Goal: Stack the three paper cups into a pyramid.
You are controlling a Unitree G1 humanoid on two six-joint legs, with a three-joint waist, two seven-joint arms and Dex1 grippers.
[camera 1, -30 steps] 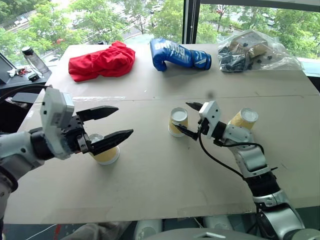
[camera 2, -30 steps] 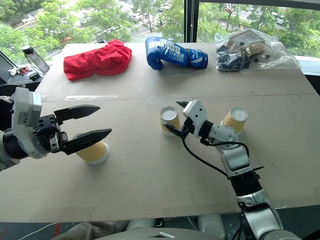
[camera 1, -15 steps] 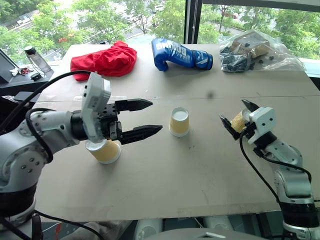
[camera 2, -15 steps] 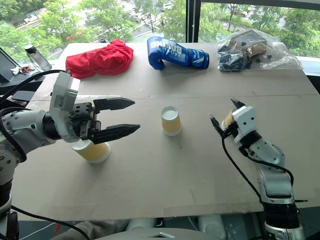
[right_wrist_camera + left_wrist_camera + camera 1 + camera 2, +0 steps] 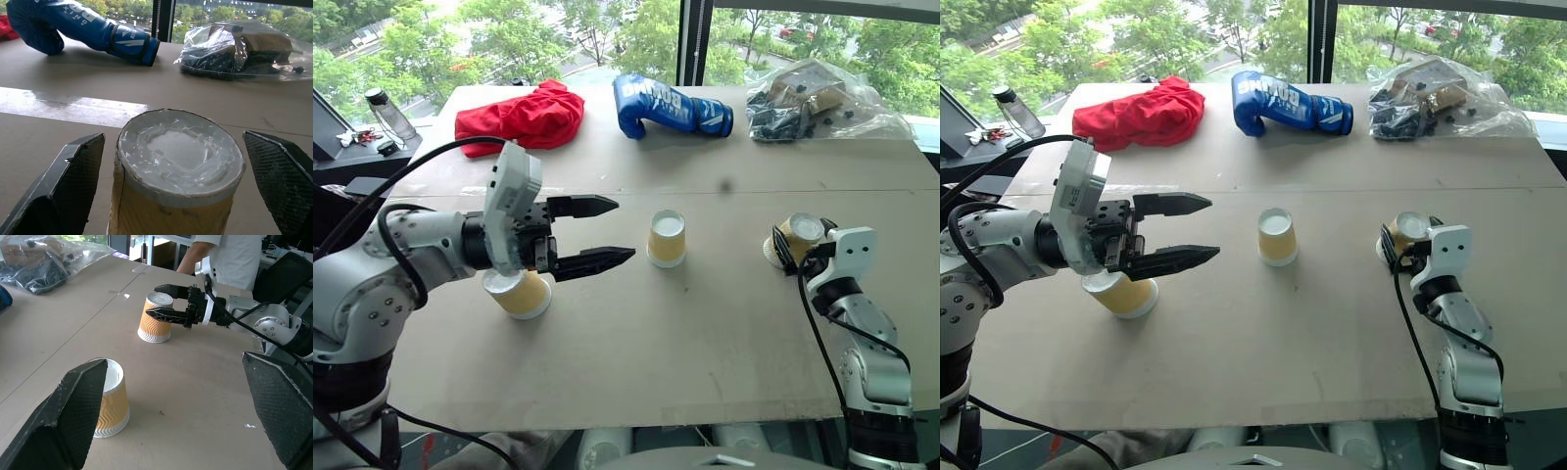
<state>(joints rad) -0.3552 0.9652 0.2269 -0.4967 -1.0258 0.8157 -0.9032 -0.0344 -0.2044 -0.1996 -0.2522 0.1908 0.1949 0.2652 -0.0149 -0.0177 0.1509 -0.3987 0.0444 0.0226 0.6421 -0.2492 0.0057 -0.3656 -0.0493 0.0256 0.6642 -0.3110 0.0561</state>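
Far left, on a dark side surface beside the table (image 5: pixel 636 343), stands a clear water bottle with a dark cap (image 5: pixel 385 115). On the table's far edge lies a crumpled red cloth (image 5: pixel 521 115). Nearer, the left tool (image 5: pixel 604 233) hangs above the tan board surface, its two black fingers spread wide and pointing to the right, gripping nothing. Beneath that arm sits the first small tapered paper cup with yellow-tan ribbed sides (image 5: pixel 517 294), upside down, white base up, partly hidden by the wrist.

On to the middle: the second paper cup (image 5: pixel 666 238) stands inverted and alone, just beyond the left tool's fingertips and apart from them. Behind it at the far edge rests a blue boxing glove with white lettering (image 5: pixel 668 106).

To the right, the third paper cup (image 5: pixel 797 238) sits inverted too. The right tool (image 5: pixel 168 300) is at it, fingers wide apart, one on each side of the cup; whether they touch its ribbed sides I cannot tell. At the far right corner lies a clear plastic bag of dark and brown odds and ends (image 5: pixel 820 102). In the left wrist view, a person in a white shirt (image 5: pixel 230 257) stands beyond the table.
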